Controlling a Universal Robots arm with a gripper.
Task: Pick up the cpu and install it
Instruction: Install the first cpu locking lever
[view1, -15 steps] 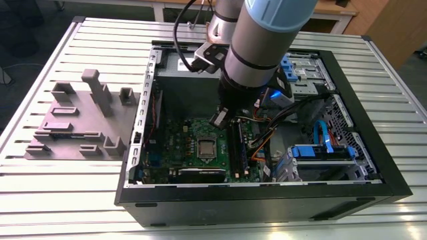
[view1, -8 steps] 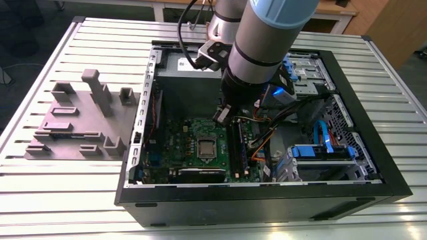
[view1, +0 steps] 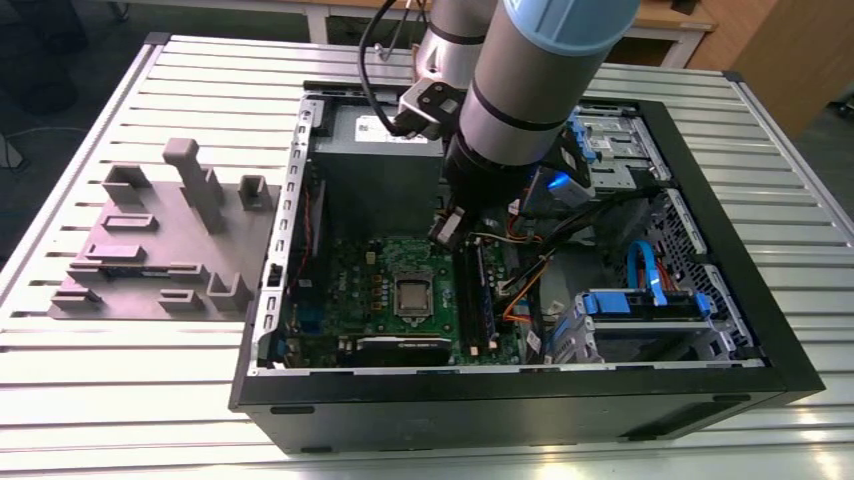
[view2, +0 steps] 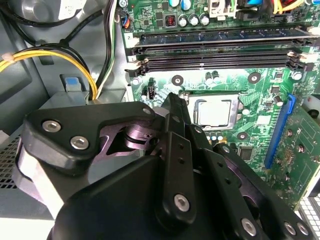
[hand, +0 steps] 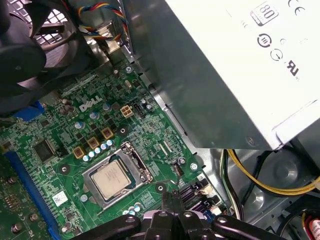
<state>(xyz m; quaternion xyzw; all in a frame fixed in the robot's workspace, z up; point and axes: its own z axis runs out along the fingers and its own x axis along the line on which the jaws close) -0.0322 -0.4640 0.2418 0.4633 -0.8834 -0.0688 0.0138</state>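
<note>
The cpu lies flat inside the metal socket frame on the green motherboard, its dull silver top facing up. Both wrist views show the cpu sitting square in the socket, with nothing touching it. My gripper hangs inside the open computer case, above the board and a little beyond the socket toward the power supply. The black fingers meet at the gripper tip, shut with nothing between them.
A big grey power supply stands close beside the arm. Memory slots run along one side of the socket. A black fan, yellow cables and a blue drive cage crowd the case. A grey fixture sits on the slatted table at the exterior view's left.
</note>
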